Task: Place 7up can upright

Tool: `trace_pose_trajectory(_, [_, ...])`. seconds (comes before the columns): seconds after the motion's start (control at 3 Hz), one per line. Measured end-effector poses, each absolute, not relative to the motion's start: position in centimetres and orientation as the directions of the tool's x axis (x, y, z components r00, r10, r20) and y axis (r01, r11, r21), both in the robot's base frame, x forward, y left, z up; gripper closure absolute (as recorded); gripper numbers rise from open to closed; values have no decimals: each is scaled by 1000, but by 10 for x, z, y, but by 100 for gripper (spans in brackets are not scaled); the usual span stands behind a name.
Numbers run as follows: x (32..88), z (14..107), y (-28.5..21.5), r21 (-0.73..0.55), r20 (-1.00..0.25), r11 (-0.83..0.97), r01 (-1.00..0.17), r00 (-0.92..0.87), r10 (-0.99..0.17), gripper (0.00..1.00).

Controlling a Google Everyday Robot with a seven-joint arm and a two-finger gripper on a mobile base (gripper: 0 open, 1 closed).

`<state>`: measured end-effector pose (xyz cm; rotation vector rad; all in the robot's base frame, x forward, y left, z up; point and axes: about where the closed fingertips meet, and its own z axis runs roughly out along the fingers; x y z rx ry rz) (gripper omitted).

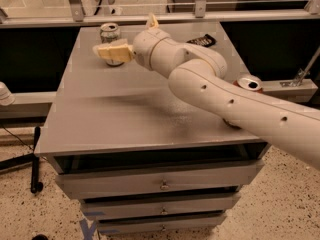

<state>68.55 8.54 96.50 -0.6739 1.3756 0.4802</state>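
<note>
The 7up can [110, 33], silvery with a silver top, stands upright at the far left of the grey table [125, 119]. My gripper [131, 35] is just right of the can, at the end of the white arm that reaches in from the right. Its jaws are open. One cream finger [113, 52] lies across the front of the can's lower part and hides it. The other finger [151, 20] points up and back, clear of the can. I cannot tell whether the near finger touches the can.
An orange-red can [248, 83] stands at the table's right edge, partly behind my arm. A black flat object [201, 40] lies at the far right. A metal rail [200, 18] runs behind the table. Drawers [160, 181] are below the top.
</note>
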Motion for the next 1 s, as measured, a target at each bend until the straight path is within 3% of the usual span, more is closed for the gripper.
trace_pose_trajectory(0.33, [705, 1016, 59, -317, -942, 745, -587, 289, -172, 0])
trace_pose_trajectory(1.0, [734, 1079, 27, -481, -854, 750, -455, 436, -283, 0])
